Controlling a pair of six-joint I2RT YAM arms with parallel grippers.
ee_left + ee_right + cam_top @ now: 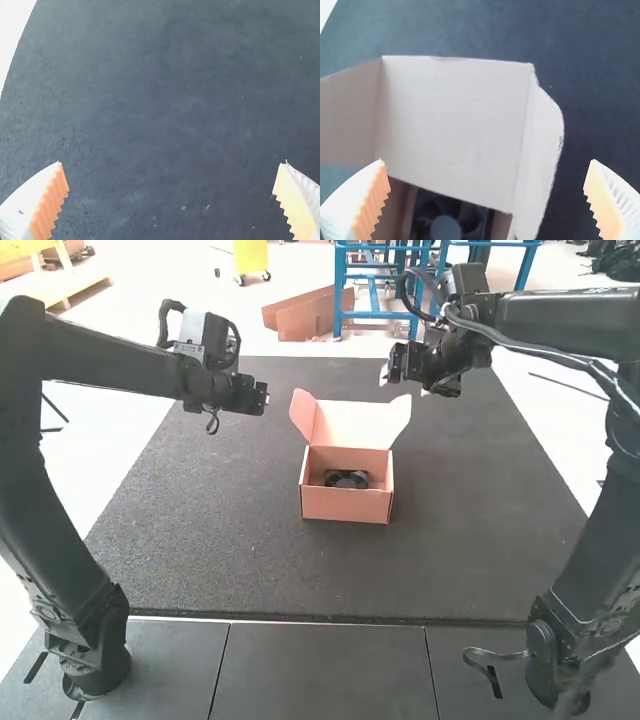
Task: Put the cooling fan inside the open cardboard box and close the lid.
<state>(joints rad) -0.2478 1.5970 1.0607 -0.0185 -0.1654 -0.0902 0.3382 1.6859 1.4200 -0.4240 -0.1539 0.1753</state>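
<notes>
Fan: the black square cooling fan lies flat on the floor of the box, so the first half of the task looks done to us.
Box: the small pinkish-tan cardboard box sits mid-way across the dark speckled mat. Its tall lid stands upright along the far wall, with an ear flap at each end.
Right gripper: the right gripper hangs above and just behind the lid, its white ribbed fingers spread wide and holding nothing.
Left gripper: the left gripper is off to the box's left over bare mat, also spread wide and empty.
Step in hand: closing the lid, by our reading.
How we'd do it: come in behind the lid's top edge and push forward and down along the hinge line, easing the ears inside the walls.
Watch for: a light box sliding under the push. The left gripper could brace the front wall.
</notes>
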